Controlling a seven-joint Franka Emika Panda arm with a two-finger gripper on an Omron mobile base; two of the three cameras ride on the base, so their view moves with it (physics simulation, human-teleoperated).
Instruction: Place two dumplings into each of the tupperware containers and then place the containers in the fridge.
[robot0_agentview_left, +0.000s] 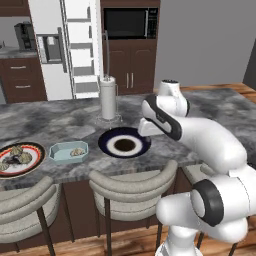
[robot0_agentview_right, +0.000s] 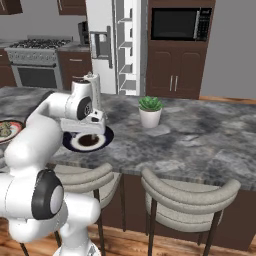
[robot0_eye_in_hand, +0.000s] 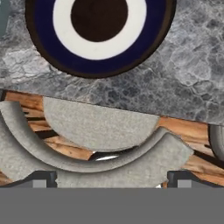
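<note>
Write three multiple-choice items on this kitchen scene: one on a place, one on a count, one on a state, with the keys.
1. Where is the small teal tub?
A. Between the two plates
B. Inside the fridge
C. On a stool

2. How many dumplings lie in that tub?
A. None
B. One
C. Four

3. How does the fridge stand?
A. Shut
B. One door open
C. Lying down

Keys: 1 A, it sits on the counter between the dumpling plate and the blue-ringed plate. 2 B, a single dumpling shows inside. 3 B, its white shelves are exposed.
</note>
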